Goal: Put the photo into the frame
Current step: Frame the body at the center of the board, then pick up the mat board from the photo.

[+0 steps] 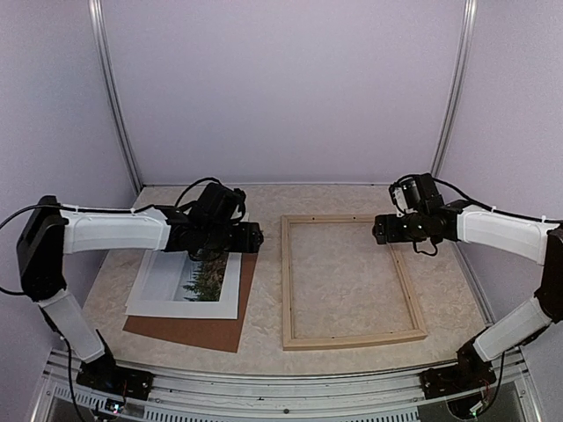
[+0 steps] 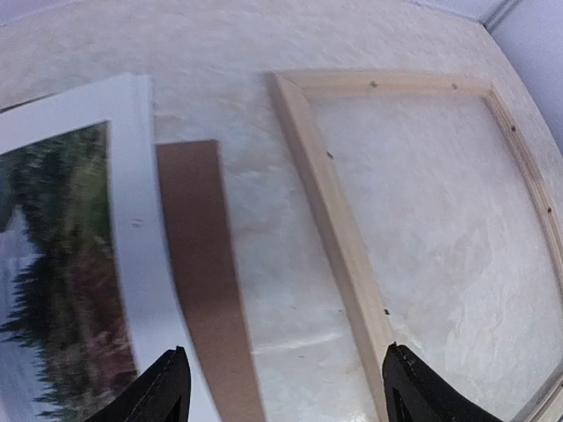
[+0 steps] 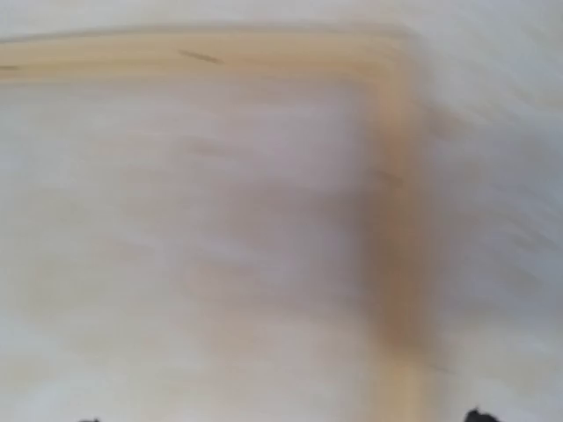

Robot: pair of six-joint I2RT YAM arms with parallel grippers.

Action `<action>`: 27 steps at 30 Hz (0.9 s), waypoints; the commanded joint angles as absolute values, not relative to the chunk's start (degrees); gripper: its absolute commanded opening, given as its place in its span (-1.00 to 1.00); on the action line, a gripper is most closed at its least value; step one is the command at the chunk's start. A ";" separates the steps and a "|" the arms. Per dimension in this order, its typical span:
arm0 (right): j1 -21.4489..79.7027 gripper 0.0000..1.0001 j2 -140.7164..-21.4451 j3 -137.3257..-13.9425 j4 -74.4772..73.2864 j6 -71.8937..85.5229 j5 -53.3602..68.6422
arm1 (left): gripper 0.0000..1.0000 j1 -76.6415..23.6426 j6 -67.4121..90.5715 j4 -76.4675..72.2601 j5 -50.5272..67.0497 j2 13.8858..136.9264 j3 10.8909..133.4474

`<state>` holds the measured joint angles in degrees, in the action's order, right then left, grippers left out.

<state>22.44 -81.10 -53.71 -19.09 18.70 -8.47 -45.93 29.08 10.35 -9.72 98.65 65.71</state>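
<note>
Both pincers were wide and empty. The left pincer (image 2: 286,396) hung by the photo (image 1: 176,286), which lay on a brown board (image 1: 189,330) beside the frame (image 1: 288,281); the right pincer (image 1: 380,230) hung over the frame's far corner. A shallow pinch might crease the print or drag the board along.

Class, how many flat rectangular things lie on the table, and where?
3. The photo lies at the left, on top of the brown board; the wooden frame lies apart to their right. The left arm covers the photo's far edge, so more may hide there.
</note>
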 commanded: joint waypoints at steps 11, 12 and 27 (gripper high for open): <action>51.71 0.76 -108.34 -79.62 -15.56 24.42 -3.17 | 0.52 -18.69 27.36 19.69 -12.08 81.09 56.27; 53.28 0.75 -111.34 -82.80 -16.15 24.53 -2.60 | 0.52 -17.45 27.26 20.64 -12.23 82.36 56.66; 58.95 0.75 -136.08 -107.89 -17.66 26.38 2.56 | 0.51 -3.21 19.51 30.31 -9.15 97.87 66.17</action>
